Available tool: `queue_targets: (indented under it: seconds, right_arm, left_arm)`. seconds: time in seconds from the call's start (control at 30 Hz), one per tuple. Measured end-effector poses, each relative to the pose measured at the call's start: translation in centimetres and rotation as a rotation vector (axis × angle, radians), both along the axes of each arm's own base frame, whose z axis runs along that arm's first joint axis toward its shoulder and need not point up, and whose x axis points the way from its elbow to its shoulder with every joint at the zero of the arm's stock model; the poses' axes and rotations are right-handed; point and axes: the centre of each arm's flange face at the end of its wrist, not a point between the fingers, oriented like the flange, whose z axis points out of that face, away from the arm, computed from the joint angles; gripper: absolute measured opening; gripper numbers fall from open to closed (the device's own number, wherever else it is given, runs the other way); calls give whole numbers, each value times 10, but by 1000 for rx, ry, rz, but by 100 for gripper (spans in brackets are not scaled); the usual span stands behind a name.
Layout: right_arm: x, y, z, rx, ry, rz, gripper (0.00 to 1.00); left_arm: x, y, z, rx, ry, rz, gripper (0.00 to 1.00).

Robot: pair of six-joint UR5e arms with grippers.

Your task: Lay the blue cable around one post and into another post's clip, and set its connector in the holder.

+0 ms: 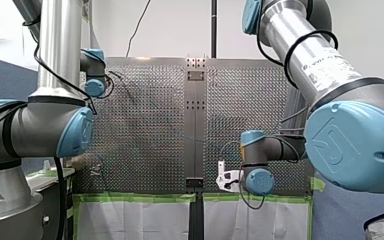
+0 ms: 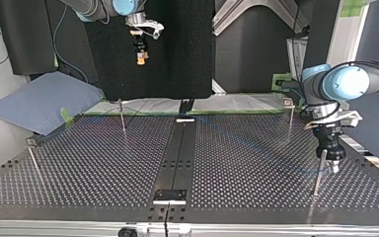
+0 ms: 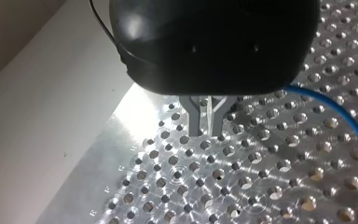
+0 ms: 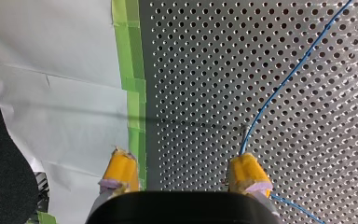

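The blue cable [image 4: 284,84] runs across the perforated plate to a thin post [image 4: 245,135] just ahead of one yellow pad [image 4: 248,173]. My right gripper [image 4: 184,173] is open with nothing between its pads, and in the top view it hangs high over the far edge [image 2: 140,57]. My left gripper [image 3: 205,125] has its metal fingers slightly apart just above the plate. The cable [image 3: 340,112] comes out from under its body beside them; I cannot see a grip on it. In the top view my left gripper [image 2: 331,159] stands beside a post [image 2: 318,174].
Three more thin posts [image 2: 122,116] [image 2: 33,163] [image 2: 290,118] stand on the plate. A black centre strip [image 2: 177,153] carries a small bracket [image 2: 169,196] at the near edge. Green tape [image 4: 133,93] and white sheet border the plate by my right gripper.
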Motion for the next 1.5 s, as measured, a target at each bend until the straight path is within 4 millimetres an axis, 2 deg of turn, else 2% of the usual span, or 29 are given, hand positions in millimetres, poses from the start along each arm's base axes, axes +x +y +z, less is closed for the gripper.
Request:
queue_targets:
  seconds: [0.23,0.63,0.67,0.8,0.83,0.87,0.9,0.97,1.0,1.03,1.07,1.1,1.13,1.5]
  right_arm:
    - [0,0,0,0,0,0,98]
    - [0,0,0,1,-1,0,98]
    - [0,0,0,1,-1,-1,98]
    - [0,0,0,1,0,0,98]
    - [0,0,0,2,0,0,98]
    - [0,0,0,2,1,0,98]
    - [0,0,0,3,1,0,98]
    - [0,0,0,3,2,0,98]
    - [0,0,0,3,2,-1,98]
    - [0,0,0,3,2,0,98]
    - [0,0,0,4,2,0,98]
    - [0,0,0,4,2,0,98]
    - [0,0,0,4,2,0,98]
    - [-1,0,0,5,3,-1,98]
  left_arm:
    - [0,-1,-1,3,5,-2,17]
    - [-1,3,-4,-11,11,24,17]
    - [-1,3,-4,-11,12,22,14]
    - [-1,3,-4,-11,15,17,14]
    - [-1,3,-4,-10,16,16,20]
    - [-1,3,-4,-8,17,15,30]
    - [-1,3,-5,-6,18,15,30]
    - [-1,3,-5,-1,20,15,58]
    - [-1,3,-5,0,20,13,58]
    - [-1,3,-5,2,22,11,78]
    - [-1,3,-5,4,23,11,91]
    - [-1,3,-5,5,25,12,91]
    - [-1,3,-6,6,29,15,100]
    - [-4,4,-9,15,60,36,100]
